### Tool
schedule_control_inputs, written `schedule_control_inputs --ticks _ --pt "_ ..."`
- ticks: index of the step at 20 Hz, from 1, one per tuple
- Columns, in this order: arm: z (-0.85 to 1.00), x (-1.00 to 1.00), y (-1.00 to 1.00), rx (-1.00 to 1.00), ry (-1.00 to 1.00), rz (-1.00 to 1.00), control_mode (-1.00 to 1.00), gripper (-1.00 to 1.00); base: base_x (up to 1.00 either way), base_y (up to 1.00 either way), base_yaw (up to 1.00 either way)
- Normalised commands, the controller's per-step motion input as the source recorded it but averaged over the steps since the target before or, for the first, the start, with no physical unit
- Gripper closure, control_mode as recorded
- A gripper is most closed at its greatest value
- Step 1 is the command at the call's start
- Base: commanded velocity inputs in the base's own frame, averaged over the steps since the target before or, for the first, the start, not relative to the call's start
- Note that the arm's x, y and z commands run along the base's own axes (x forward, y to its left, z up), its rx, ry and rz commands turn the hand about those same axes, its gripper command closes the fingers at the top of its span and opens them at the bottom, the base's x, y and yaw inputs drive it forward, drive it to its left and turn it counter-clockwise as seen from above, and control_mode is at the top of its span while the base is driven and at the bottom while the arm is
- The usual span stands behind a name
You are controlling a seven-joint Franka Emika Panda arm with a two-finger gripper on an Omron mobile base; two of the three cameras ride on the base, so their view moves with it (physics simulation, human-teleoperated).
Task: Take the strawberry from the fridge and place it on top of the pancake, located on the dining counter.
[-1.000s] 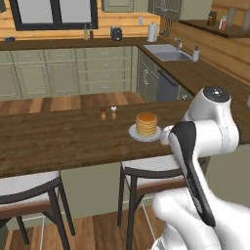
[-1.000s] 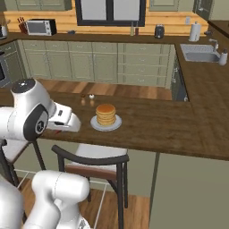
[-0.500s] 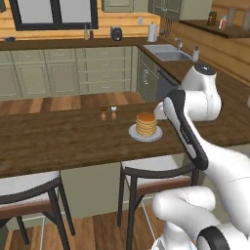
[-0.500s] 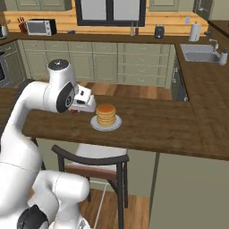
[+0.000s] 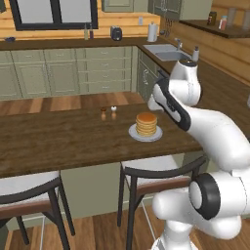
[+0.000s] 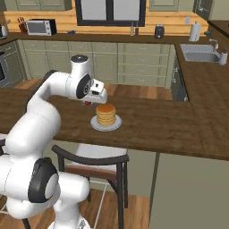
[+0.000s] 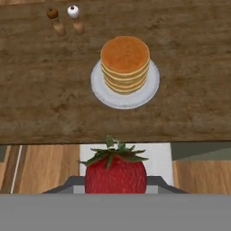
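Hand (image 7: 115, 191): closed on strawberry (image 7: 115, 173)
Pancake (image 7: 125, 63): stacked on white plate (image 7: 101, 88), on dining counter (image 7: 40, 103)
Shakers (image 7: 63, 20): beyond plate

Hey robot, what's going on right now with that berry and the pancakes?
Gripper shut on the strawberry. Berry short of the pancake, above the stool side of the dining counter. Shakers stand beyond the plate, off the path.

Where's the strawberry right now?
In the hand view the strawberry is held in the gripper at the bottom centre, near the dining counter edge, short of the pancake on its white plate.
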Motion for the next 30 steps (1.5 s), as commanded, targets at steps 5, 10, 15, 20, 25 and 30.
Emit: schedule_control_inputs --ticks 5,10,15,20,25,30 --pt "-0.28 1.0 0.02 -0.05 0.0 0.0 -1.0 1.0 0.0 0.0 0.0" --pt "-0.49 1.0 -0.03 -0.09 -0.01 0.0 -1.0 1.0 0.0 0.0 0.0" --pt "-0.45 0.68 -0.06 0.0 -0.01 0.0 -1.0 1.0 0.0 0.0 0.0" --pt "-0.25 0.57 -0.07 0.05 0.0 0.0 -1.0 1.0 0.0 0.0 0.0" --pt "-0.38 0.14 0.0 0.0 0.0 0.0 -1.0 1.0 0.0 0.0 0.0" --pt "-0.42 0.05 0.0 0.0 0.0 0.0 -1.0 1.0 0.0 0.0 0.0"
